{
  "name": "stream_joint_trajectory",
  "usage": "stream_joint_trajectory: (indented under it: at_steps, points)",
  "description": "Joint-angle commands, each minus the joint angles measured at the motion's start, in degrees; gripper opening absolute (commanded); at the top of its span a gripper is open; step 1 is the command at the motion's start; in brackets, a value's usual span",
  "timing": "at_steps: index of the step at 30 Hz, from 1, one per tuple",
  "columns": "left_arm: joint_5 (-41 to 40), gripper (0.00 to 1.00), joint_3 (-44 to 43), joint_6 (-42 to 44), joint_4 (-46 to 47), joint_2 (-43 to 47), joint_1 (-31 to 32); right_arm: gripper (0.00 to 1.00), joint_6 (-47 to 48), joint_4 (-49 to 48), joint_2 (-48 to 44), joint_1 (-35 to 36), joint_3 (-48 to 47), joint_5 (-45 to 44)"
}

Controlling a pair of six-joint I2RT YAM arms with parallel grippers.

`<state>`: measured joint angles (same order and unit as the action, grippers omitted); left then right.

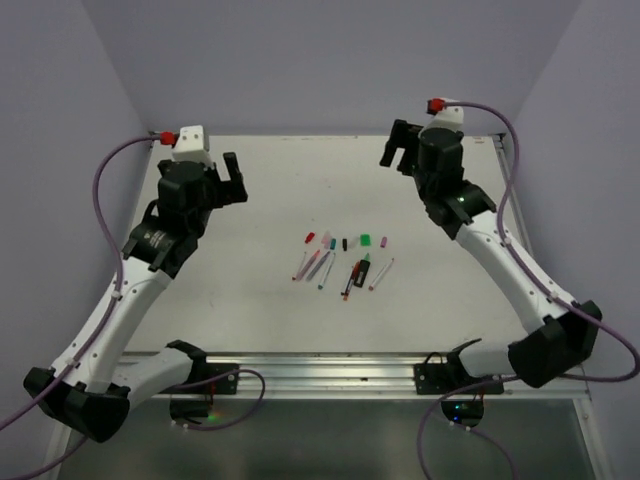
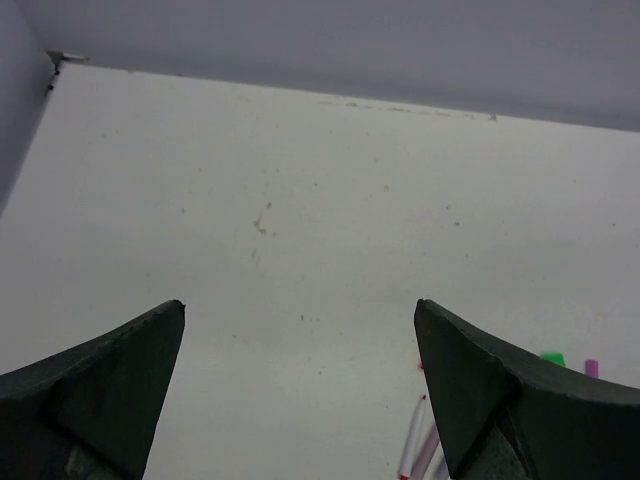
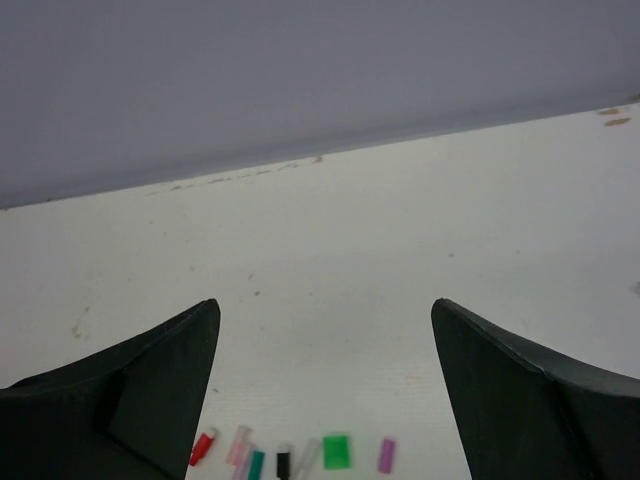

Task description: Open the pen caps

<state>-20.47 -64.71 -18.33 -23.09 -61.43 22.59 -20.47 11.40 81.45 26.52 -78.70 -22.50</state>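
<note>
The pens (image 1: 340, 268) lie side by side in the middle of the table, thin barrels plus a stubby green-and-black highlighter (image 1: 362, 270). The pen caps lie in a row just beyond them, off the barrels: red (image 3: 203, 447), pink (image 3: 238, 443), teal (image 3: 256, 465), black (image 3: 283, 462), wide green (image 3: 336, 451) and magenta (image 3: 386, 455). My left gripper (image 1: 232, 178) hangs open above the table's left part, well away from the pens. My right gripper (image 1: 397, 148) is open too, raised over the far right. Nothing sits between the fingers of either gripper (image 2: 300, 305) (image 3: 325, 303).
The white table (image 1: 260, 300) is walled in by lilac panels at the back and sides. A metal rail (image 1: 330, 370) with both arm bases runs along the near edge. In the left wrist view a whitish pen (image 2: 413, 440) and the green cap (image 2: 553, 358) peek past the right finger.
</note>
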Motion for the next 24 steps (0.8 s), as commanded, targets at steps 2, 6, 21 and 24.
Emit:
stream_joint_trajectory:
  at_steps: [2,6,21,24]
  points:
    - [-8.3,1.0,-7.2,3.4,-9.6,4.6,-0.5,0.94,10.4,6.3,-13.8,-0.8,3.5,-11.1]
    - [-11.3,1.0,-10.9,4.1,-13.2,8.4,-0.5,0.98,13.4,11.6,-24.2,-0.8,3.6,-14.9]
    - [-20.0,1.0,-10.6,-2.1,-28.1,26.4,-0.4,0.98,19.9,23.7,-52.4,-0.7,4.9,-19.3]
    - [-18.6,1.0,-10.4,-3.6,-30.8,28.8,-0.4,0.99,20.0,24.9,-54.9,-0.8,5.8,-18.7]
